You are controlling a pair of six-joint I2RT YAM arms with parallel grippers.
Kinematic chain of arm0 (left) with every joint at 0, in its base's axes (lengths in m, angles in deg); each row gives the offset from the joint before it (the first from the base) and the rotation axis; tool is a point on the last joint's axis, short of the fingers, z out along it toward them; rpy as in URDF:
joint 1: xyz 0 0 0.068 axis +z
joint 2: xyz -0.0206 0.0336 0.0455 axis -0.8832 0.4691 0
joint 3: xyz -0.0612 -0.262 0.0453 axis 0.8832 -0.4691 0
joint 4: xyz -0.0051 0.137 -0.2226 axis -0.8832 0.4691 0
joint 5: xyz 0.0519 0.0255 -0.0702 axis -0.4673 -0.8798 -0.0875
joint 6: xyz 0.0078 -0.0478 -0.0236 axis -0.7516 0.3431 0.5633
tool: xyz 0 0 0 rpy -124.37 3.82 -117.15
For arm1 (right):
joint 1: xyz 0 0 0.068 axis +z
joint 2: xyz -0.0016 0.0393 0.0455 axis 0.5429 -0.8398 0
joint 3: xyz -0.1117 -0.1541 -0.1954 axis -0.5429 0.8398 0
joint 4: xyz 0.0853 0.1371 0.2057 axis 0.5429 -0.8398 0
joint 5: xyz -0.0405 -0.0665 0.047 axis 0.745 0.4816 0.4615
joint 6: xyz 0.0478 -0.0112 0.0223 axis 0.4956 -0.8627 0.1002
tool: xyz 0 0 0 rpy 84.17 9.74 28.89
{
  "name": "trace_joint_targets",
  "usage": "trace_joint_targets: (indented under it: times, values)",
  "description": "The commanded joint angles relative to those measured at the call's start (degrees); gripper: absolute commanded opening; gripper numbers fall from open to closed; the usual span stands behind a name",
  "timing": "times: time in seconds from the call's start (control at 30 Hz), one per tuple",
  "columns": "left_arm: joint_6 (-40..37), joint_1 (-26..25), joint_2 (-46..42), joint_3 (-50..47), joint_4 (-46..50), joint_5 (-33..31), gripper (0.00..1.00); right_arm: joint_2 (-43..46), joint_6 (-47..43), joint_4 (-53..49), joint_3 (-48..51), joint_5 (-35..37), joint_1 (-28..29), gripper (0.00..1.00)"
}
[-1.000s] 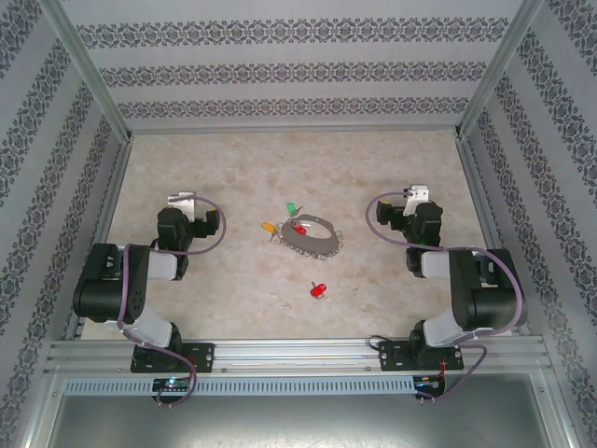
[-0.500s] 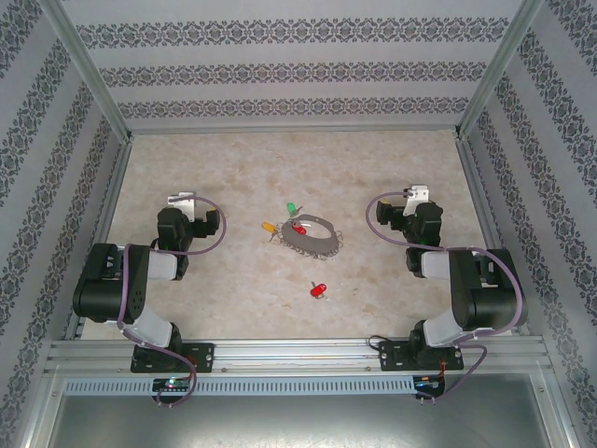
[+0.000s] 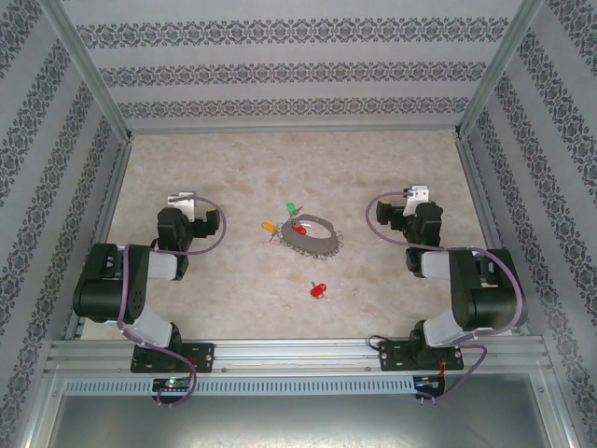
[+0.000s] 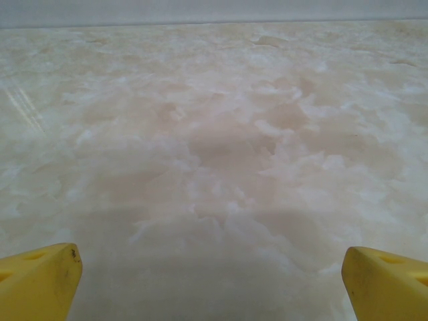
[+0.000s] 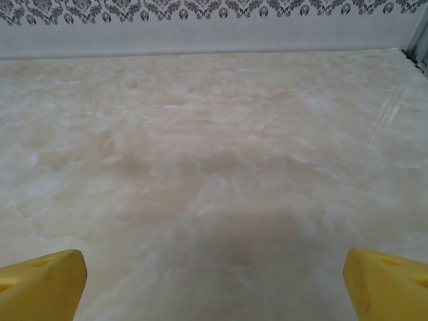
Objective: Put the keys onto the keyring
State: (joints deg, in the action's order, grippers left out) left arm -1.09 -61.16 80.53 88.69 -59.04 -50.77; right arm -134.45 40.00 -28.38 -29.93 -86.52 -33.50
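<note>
The keyring [image 3: 312, 236] lies limp on the surface [image 3: 233, 168] between the left claw [image 4: 210, 281] and the right claw [image 5: 214, 281], well apart from both. The green key [image 3: 291, 207], orange-yellow key [image 3: 269, 226] and red key [image 3: 299, 229] sit at its end toward the left claw. A second red key [image 3: 317, 289] lies apart. Both claws stand wide open and hold nothing.

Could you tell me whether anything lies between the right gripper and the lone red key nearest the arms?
Nothing visible does. Only bare table separates the open right gripper from the lone red key; the keyring lies farther back, off that line.
</note>
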Motion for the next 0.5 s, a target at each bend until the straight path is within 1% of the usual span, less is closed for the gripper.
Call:
trace_joint_targets:
  times: [0.0,0.23,0.33,0.4,0.47]
  values:
    - [-0.42,0.46,0.45,-0.09,-2.56,0.96,1.00,0.24,-0.62,0.97,0.00,0.69,-0.04,0.98]
    - [-0.45,0.48,0.38,-0.13,-2.43,0.96,1.00,0.26,-0.67,1.05,0.11,0.89,0.14,0.98]
    - [-0.95,0.56,-1.44,0.04,-0.79,1.83,1.00,0.78,-0.75,0.56,-0.10,3.04,0.72,0.98]
    - [-0.80,0.52,-4.67,0.47,2.75,1.73,1.00,2.50,-0.80,-4.22,-2.07,3.45,0.84,0.98]
    - [-0.65,0.47,-8.61,1.21,8.48,2.22,1.00,4.52,-1.42,-12.23,-5.17,4.74,1.60,0.98]
